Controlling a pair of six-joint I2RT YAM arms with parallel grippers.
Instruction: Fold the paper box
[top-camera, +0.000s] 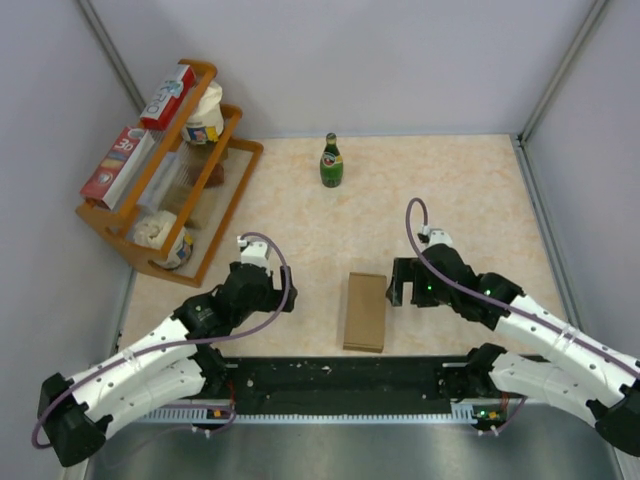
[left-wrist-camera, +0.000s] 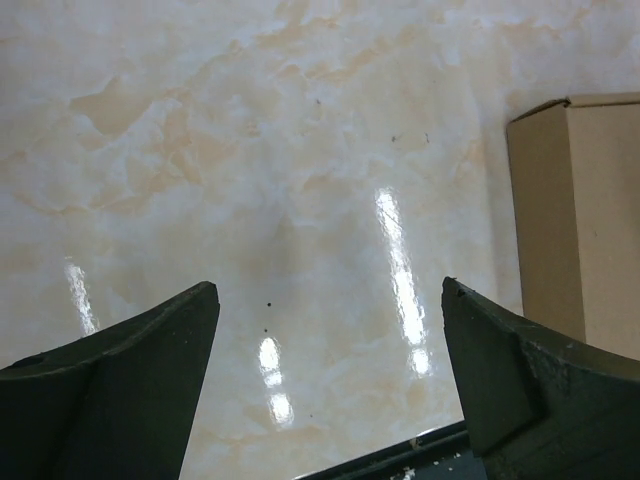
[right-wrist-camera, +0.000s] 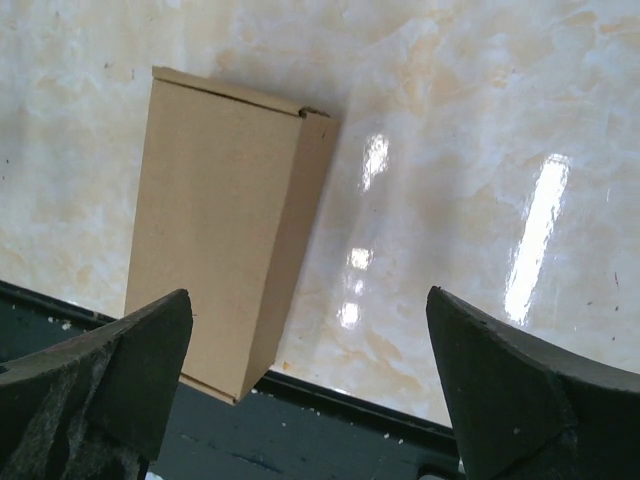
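Note:
The paper box (top-camera: 365, 311) is a closed plain brown carton lying flat on the marble table between the two arms, its near end just short of the black strip. It shows at the right edge of the left wrist view (left-wrist-camera: 580, 220) and at the left of the right wrist view (right-wrist-camera: 225, 230). My left gripper (top-camera: 268, 290) is open and empty, well to the left of the box; its midpoint lies over bare table (left-wrist-camera: 330, 300). My right gripper (top-camera: 402, 283) is open and empty, just right of the box's far end (right-wrist-camera: 310, 310).
A green bottle (top-camera: 331, 161) stands at the back centre. A wooden rack (top-camera: 170, 190) with red-and-white printed boxes and jars stands at the back left. A black strip (top-camera: 340, 385) runs along the near table edge. Grey walls close in both sides.

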